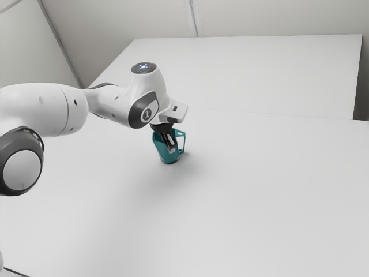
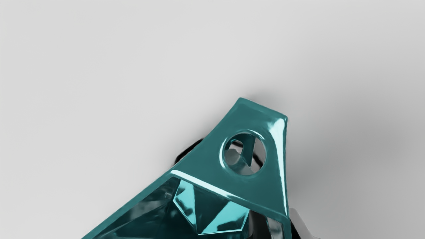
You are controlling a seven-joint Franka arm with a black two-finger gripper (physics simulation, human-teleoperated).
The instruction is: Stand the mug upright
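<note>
The teal faceted mug (image 1: 162, 149) stands roughly upright on the white table (image 1: 259, 184), mouth up, its handle (image 1: 184, 143) toward the exterior view's right. Good setting-down here would mean the base flat before any release, then the fingers parting gently and rising straight, lest the inner one catch the wall and tip it. The gripper (image 1: 170, 149) is narrow, pinching the mug's wall beside the handle, one finger (image 2: 258, 226) inside, the other outside.
</note>
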